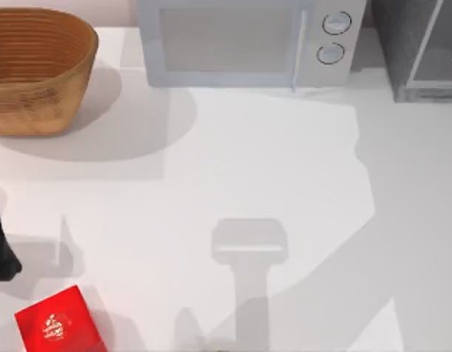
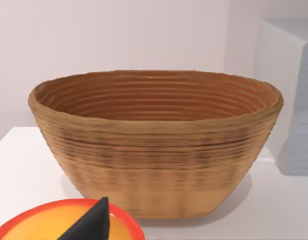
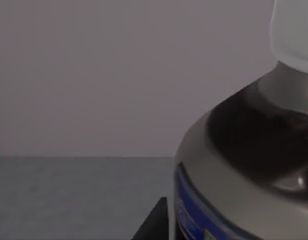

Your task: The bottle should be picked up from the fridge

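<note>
Judging by the right wrist view, the grey-bodied, blue-labelled bottle [image 3: 243, 165] is out of the dark grey boxy fridge [image 1: 423, 51], at the right gripper; the jaws' state cannot be told.

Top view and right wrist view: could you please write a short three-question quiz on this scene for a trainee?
1. True or false: in the top view, the fridge stands to the right of the microwave.
2. How many round knobs does the microwave have? A one, B two, C four.
3. Fill in: in the right wrist view, the bottle carries a ___ label.
Key: 1 true; 2 B; 3 blue.
</note>
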Controlling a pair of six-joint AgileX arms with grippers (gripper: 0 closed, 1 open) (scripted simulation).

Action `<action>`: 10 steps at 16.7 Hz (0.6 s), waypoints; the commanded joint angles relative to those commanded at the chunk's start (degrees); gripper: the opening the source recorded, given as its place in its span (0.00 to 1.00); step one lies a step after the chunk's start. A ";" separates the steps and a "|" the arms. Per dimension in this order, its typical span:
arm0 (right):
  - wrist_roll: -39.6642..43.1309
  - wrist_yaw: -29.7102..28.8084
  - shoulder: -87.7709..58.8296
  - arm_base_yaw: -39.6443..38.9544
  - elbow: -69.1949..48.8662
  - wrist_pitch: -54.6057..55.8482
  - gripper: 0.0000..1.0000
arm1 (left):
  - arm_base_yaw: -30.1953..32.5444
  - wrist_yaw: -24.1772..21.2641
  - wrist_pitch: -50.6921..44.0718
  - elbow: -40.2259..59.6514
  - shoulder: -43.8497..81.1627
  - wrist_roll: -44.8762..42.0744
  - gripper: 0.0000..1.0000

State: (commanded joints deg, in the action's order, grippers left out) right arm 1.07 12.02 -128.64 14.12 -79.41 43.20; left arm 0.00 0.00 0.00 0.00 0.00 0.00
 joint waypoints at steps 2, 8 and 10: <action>0.00 0.00 0.00 0.00 0.00 0.00 0.00 | 0.00 0.00 0.00 0.00 0.00 0.00 1.00; 0.00 0.00 0.00 0.00 0.00 0.00 0.00 | 0.00 0.00 0.00 0.00 0.00 0.00 1.00; -0.08 0.02 0.11 0.19 0.01 0.00 0.00 | 0.00 0.00 0.00 0.00 0.00 0.00 1.00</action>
State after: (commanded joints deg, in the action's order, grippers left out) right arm 0.99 12.04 -128.53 14.31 -79.40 43.20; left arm 0.00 0.00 0.00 0.00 0.00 0.00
